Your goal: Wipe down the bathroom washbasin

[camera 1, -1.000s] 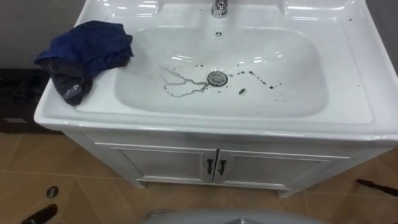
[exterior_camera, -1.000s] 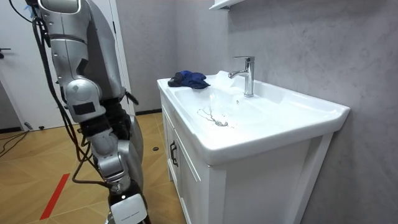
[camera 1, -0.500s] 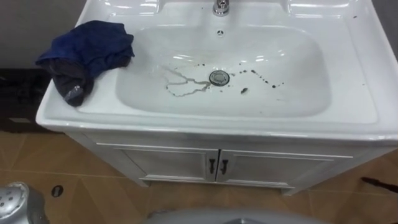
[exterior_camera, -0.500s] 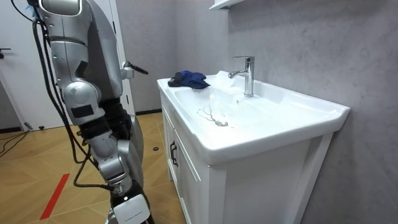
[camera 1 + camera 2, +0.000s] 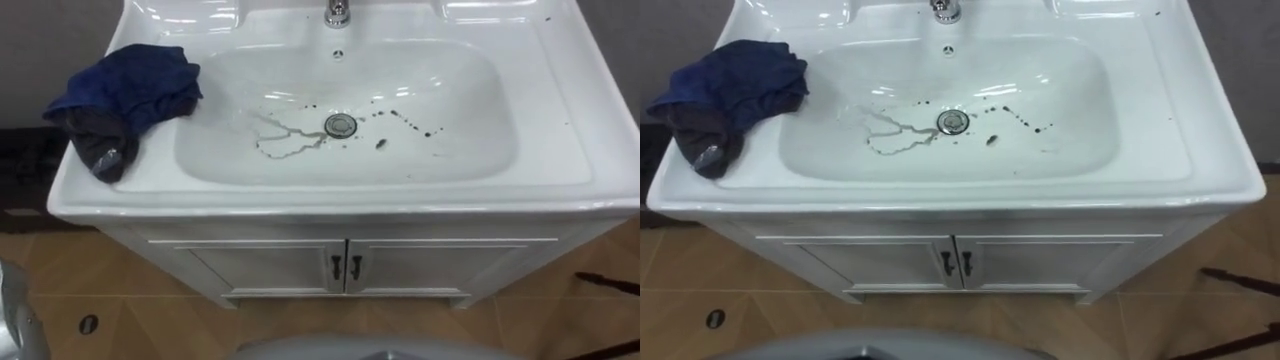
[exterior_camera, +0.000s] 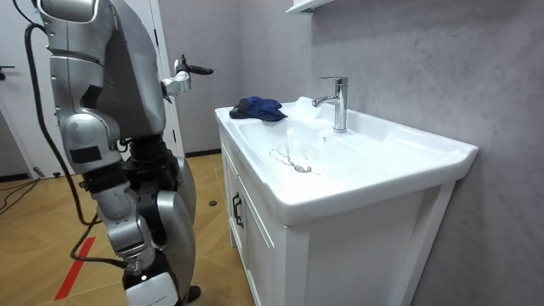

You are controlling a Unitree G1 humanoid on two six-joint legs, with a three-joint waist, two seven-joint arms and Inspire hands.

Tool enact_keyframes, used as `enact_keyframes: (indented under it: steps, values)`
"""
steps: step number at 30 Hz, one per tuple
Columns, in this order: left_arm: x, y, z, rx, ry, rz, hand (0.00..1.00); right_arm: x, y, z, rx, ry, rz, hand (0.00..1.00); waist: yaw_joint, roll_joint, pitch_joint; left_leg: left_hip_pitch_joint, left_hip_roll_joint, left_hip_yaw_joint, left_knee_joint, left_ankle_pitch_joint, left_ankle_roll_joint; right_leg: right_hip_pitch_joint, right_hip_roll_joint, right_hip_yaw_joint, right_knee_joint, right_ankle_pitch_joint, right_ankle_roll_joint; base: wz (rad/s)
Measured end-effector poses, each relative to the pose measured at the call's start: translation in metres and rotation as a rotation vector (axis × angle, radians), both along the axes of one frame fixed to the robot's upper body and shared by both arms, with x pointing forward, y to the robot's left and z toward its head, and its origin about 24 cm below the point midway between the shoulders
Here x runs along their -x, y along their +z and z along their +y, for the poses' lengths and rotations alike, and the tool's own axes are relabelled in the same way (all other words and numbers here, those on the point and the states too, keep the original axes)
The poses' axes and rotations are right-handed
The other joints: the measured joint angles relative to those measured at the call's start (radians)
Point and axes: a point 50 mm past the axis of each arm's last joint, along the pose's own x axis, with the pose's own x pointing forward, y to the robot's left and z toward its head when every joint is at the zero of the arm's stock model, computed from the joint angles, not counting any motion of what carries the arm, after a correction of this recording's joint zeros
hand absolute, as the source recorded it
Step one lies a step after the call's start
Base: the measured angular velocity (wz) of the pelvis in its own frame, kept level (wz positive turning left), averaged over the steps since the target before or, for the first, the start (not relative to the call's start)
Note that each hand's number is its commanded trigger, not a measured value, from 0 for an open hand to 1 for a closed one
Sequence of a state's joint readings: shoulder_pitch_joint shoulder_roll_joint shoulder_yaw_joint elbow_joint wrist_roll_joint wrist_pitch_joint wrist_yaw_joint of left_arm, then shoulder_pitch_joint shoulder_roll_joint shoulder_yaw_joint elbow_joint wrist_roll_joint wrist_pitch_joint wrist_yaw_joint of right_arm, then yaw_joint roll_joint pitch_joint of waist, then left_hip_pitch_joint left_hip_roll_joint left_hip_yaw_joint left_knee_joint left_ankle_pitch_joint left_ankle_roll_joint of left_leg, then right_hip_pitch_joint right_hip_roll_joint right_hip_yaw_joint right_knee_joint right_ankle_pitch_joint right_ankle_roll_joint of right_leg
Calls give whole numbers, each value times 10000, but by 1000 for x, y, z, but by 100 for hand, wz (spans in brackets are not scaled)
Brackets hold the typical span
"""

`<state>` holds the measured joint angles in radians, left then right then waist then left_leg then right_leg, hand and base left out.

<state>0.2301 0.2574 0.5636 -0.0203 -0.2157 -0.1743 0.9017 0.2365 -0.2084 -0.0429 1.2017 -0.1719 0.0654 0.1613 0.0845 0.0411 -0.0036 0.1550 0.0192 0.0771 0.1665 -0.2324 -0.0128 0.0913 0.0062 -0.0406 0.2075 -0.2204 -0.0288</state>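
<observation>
Cloth (image 5: 122, 88) bunched on basin (image 5: 560, 120) left rim. Left hand (image 6: 183, 75) nearer, held off basin's cloth end, fingers apparently straight.

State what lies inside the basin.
The basin holds a drain, dark spots and a streaky stain. The cloth lies on its left rim, not inside, and hides whatever is under it.

My two head eyes look steeply down, close over the basin (image 5: 340, 110) and cabinet doors (image 5: 345, 265), framing almost alike. Room camera stands off my right side, sharing basin and faucet (image 6: 337, 102).
</observation>
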Motion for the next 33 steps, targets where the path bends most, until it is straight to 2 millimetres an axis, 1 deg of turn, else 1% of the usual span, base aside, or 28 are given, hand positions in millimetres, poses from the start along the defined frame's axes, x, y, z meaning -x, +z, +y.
enact_keyframes:
  steps: [3, 4, 5, 7, 9, 10, 13, 19, 20, 23, 26, 29, 31, 33]
  values:
    - [-3, 4, -3, -518, -165, 250, 0, 0, 0, 1, -149, -4, 34, 0, -123, 18, -12, -18, -1, 24, 1, 0, 0, -68, 42, 93, 31, 2, 2, -8]
    - [-5, 6, -5, -811, -267, 388, 0, 1, 0, 1, -207, -16, 60, 0, -190, 50, -32, -4, -3, 24, 1, 0, 0, -69, 64, 121, 48, 4, 5, -7]
    - [-7, 8, -7, -1116, -408, 549, 0, 1, 0, 2, -261, -9, 69, 0, -236, 38, -3, 34, -3, 26, 0, 0, 0, -69, 73, 161, 87, 4, 5, -9]
    - [-11, 9, -12, -1400, -670, 721, 0, 1, 0, 2, -266, -12, 66, 0, -258, 70, 30, 77, 2, 25, -1, 0, 0, -79, 101, 281, 114, 3, 4, -16]
    - [-16, 8, -18, -1579, -1037, 879, 0, 0, 0, 2, -270, -7, 68, 0, -367, 69, 50, 86, 3, 22, -3, 0, 0, -91, 113, 344, 143, 3, 4, -5]
    - [-20, 6, -22, -1604, -1269, 976, 0, 0, 0, 2, -279, -10, 68, 0, -484, 69, 58, 85, 3, 22, -3, 0, 0, -94, 118, 350, 159, 3, 4, 0]
    - [-26, 2, -30, -1527, -1912, 1143, 0, -3, -1, 2, -309, -5, 17, 0, -758, 71, 58, 92, 11, 19, -2, 0, 1, -97, 127, 348, 164, 4, 3, 0]
    - [-34, 0, -37, -1751, -2847, 1571, 0, 6, 0, 1, -402, -307, 196, 0, -1067, 46, 66, 126, 23, 59, -8, 0, 0, -102, 139, 439, 154, 7, -2, -5]
    - [-35, 0, -38, -1775, -2963, 1626, 0, 5, 0, 1, -437, -309, 189, 0, -1067, 37, 69, 133, 23, 69, -11, 0, 0, -103, 142, 460, 154, 7, -2, -9]
    - [-40, -4, -45, -1699, -3646, 1875, 0, 8, 0, 2, -557, -343, 419, 0, -1104, 6, 83, 187, 23, 168, -15, 0, 0, -103, 169, 620, 156, 20, 2, -14]
    - [-47, -18, -50, -1339, -4316, 2450, 0, 7, -1, 2, -562, -319, 510, 0, -1130, -32, 84, 253, 24, 325, -26, 0, 0, -81, 169, 709, 154, 30, 8, -11]
    - [-54, -29, -56, -1025, -4897, 2915, 0, 5, -1, 2, -567, -350, 476, 0, -1209, -107, 91, 235, 24, 343, -28, 0, 0, -92, 167, 693, 127, 33, 12, -1]
    - [-58, -32, -58, -899, -5069, 3084, 0, 4, -1, 2, -563, -353, 482, 0, -1312, -82, 65, 223, 27, 334, -28, 0, 0, -96, 166, 675, 114, 42, 11, 2]
    - [-64, -36, -60, -744, -5210, 3245, 0, 0, -1, 2, -547, -393, 430, 0, -1366, -104, 89, 223, 31, 334, -29, 0, 0, -96, 168, 686, 100, 64, 10, -2]
